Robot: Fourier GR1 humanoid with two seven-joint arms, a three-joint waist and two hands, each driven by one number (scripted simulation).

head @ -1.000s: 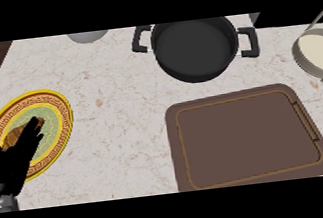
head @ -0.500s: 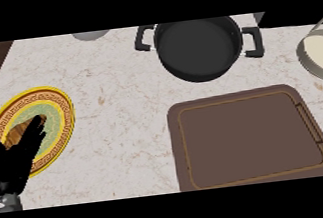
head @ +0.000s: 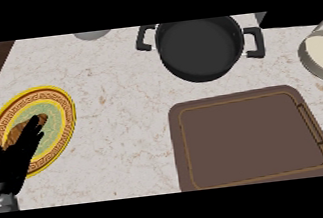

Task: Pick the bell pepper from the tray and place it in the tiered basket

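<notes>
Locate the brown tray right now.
Head view: the brown tray sits lower right on the counter, just below the black pot, with nothing visible on it; the yellow plate is far left.

Only the left hand (head: pixel 8 161) shows. All black, matte, with no markings, cables or screws that I can make out. Slim, segmented fingers (head: pixel 28 136), darker creases between segments, and a short stubby thumb off the side of a blocky palm. Below the palm, a narrow black wrist section meets a small patch of grey forearm (head: pixel 4 203).
</notes>
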